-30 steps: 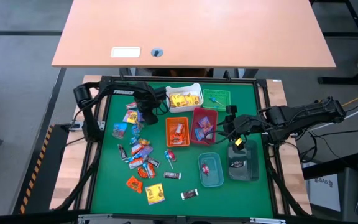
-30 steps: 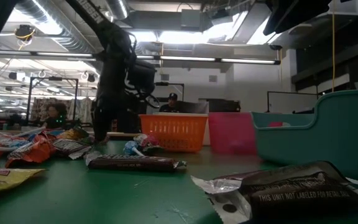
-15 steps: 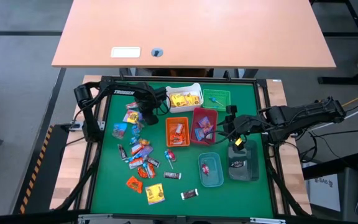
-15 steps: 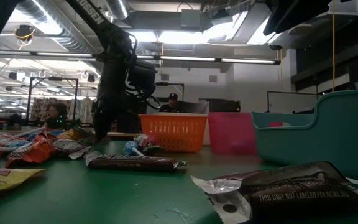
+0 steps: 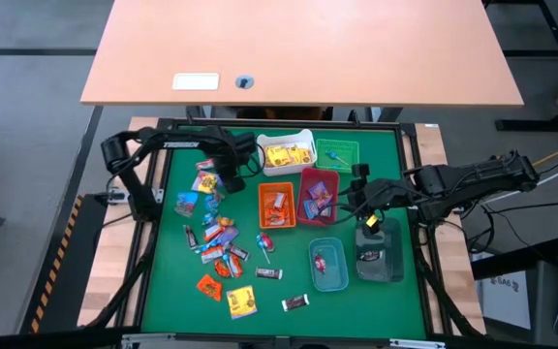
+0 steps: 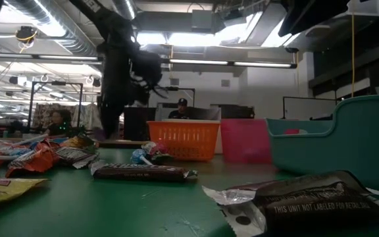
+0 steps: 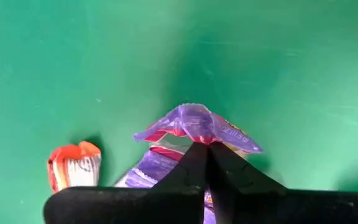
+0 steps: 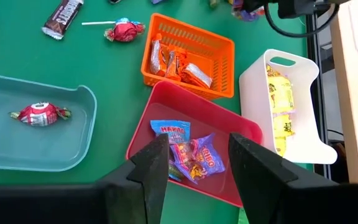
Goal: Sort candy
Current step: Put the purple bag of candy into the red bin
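— Where is the candy (image 5: 223,254) right now?

— Most of it lies loose on the green counter (image 5: 163,291), scattered down the left half in the high view: orange, red, blue, yellow and dark brown wrappers. One purple-wrapped sweet (image 7: 194,124) is pinched in the left gripper (image 7: 207,148), whose fingers are pressed tight together on the wrapper's edge. The wrist view shows it above the green surface, with an orange and white sweet (image 7: 73,167) just beside it.

— And where does that gripper sit on the counter?

— In the high view the left gripper (image 5: 229,178) is at the far end of the scattered pile, just to the left of the white bin (image 5: 287,151). In the low view it hangs as a dark shape (image 6: 114,85) over the far left sweets.

— What about the bins?

— The white bin holds yellow packets. The orange bin (image 5: 277,206) holds orange-wrapped pieces, the red bin (image 5: 317,196) has blue and purple packets, and the clear teal bin (image 5: 327,265) holds a single red sweet (image 8: 40,114). A green tray (image 5: 338,155) sits beside the white bin.

— And the other arm?

— The right gripper (image 5: 360,199) waits with its fingers spread apart and nothing between them, just to the right of the red bin. Its wrist view looks down over that bin.

— Anything nearer the camera?

— A dark brown bar (image 6: 140,172) with a silvery crumpled wrapper (image 6: 295,197) end lies in the foreground of the low view.
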Controlling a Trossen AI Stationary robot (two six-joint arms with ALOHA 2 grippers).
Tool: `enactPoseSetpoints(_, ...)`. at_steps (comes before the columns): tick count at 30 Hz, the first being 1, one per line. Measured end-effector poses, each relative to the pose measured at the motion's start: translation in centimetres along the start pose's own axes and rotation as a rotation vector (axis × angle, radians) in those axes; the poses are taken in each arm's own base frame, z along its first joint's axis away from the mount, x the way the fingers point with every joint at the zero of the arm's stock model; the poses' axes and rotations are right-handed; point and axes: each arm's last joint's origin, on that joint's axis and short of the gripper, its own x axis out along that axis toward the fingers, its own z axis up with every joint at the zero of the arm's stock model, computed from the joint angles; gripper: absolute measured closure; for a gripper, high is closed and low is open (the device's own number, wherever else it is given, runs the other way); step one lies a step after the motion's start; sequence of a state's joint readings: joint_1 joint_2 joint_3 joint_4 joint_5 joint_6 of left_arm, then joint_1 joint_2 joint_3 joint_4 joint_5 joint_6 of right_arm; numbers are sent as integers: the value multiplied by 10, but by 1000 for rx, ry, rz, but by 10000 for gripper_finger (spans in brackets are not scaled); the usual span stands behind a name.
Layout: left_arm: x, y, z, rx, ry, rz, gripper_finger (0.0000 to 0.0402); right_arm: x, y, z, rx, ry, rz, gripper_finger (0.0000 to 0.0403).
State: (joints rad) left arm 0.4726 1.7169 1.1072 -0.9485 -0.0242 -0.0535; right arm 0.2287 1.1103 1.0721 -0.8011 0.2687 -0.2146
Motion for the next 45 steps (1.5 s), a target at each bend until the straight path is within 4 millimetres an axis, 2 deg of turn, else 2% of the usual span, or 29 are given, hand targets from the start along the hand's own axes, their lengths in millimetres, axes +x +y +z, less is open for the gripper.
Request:
enactPoseSetpoints(10, -52, -25, -19, 49, -182, -200, 402, -2, -5, 20, 3, -200, -50, 237)
enactPoseSetpoints(14, -71, -39, -20, 32, -333, -245, 401, -5, -8, 29, -16, -299, -82, 237)
enactPoseSetpoints(23, -110, -82, 6, 162, -868, -359, 401, -4, -13, 49, 44, -465, -173, 237)
enactPoseSetpoints(29, -140, -106, 13, 196, -1225, -372, 401, 12, -15, 60, 97, -466, -314, 237)
enactPoseSetpoints(35, -152, -119, 10, 144, -1355, -331, 401, 22, -18, 69, 165, -490, -446, 237)
enactPoseSetpoints(45, -157, -132, 5, 148, -1405, -351, 401, 31, -16, 73, 178, -504, -460, 237)
